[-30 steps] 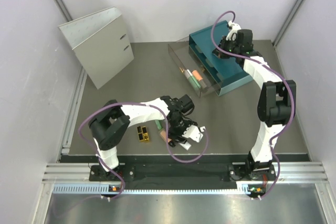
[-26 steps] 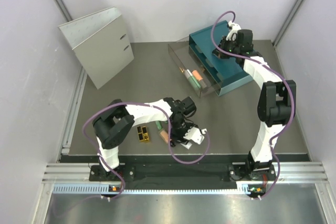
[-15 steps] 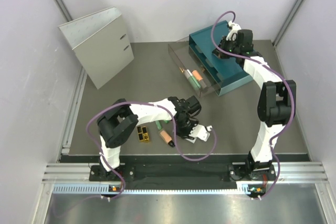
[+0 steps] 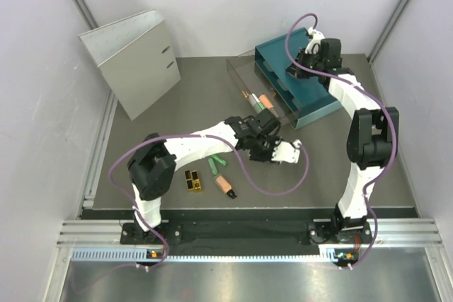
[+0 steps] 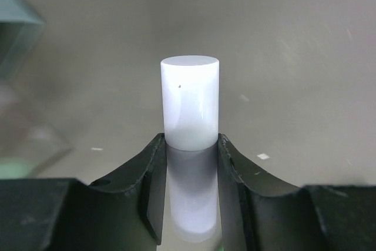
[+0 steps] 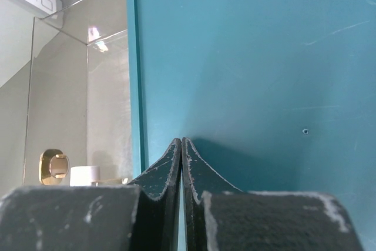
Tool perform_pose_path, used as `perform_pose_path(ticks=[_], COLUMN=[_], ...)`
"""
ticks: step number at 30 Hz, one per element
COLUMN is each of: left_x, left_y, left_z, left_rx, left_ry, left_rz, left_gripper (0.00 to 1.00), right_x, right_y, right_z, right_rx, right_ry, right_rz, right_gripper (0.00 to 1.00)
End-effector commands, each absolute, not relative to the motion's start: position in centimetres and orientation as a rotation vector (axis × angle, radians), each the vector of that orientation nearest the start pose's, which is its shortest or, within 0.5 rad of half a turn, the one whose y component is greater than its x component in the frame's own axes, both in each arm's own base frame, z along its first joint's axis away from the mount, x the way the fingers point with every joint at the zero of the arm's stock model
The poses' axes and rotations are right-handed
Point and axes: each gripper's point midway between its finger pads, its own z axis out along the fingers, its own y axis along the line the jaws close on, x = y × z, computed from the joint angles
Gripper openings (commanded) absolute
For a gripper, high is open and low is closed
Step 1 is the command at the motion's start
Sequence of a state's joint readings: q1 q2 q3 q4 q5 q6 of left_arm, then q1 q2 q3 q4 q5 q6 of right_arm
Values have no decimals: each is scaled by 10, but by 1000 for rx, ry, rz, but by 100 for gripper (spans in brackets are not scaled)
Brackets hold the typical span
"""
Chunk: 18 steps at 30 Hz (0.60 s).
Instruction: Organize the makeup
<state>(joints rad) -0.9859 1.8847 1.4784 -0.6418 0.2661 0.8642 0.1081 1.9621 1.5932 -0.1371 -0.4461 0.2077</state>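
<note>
My left claw (image 5: 189, 143) clenches the white-lilac tube (image 5: 189, 95) by its rear half, the flat end jutting ahead of the tips over the worktop (image 5: 294, 57); I judge it light, rigid and glossy-slick, so a mid-barrel hold suits it.

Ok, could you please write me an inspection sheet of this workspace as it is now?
Surface: dark table, no spill seen.
Job's things: white-lilac tube in left gripper; green tubes, peach-orange tube, gold-and-black block loose on table; more tubes in clear box.
Clutter: grey drawer box, back left.
Grippers: left shut on tube; right gripper shut, empty, at teal drawer box.
Cables: purple cables loop off both arms.
Surroundings: white walls; nothing else seen.
</note>
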Motion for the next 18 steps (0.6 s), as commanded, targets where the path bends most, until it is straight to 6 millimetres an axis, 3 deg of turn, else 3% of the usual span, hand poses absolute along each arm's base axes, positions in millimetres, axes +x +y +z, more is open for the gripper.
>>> perform_pose_path(ticks=[1, 5, 9, 14, 16, 17, 18], left_x=[261, 281, 315, 360, 378, 386, 396], left_y=[-434, -452, -467, -468, -470, -471, -471], left_z=[186, 218, 250, 288, 286, 296, 288], left_rx=[1858, 1755, 1583, 1397, 1364, 1339, 1335], left_ry=[1290, 1214, 1167, 1177, 1190, 1179, 1195], left_rz=[-439, -414, -392, -370, -341, -325, -313], left_gripper=[0, 0, 0, 0, 0, 0, 0], right_x=[469, 471, 472, 478, 481, 482, 482], right_y=[132, 133, 134, 133, 131, 131, 130], right_z=[55, 54, 52, 57, 59, 59, 59], right_rx=[-62, -66, -63, -62, -59, -56, -54], right_ry=[2560, 2560, 2564, 2556, 2550, 2549, 2550], right_rz=[657, 664, 674, 673, 670, 670, 671], right_gripper=[0, 0, 0, 0, 0, 0, 0])
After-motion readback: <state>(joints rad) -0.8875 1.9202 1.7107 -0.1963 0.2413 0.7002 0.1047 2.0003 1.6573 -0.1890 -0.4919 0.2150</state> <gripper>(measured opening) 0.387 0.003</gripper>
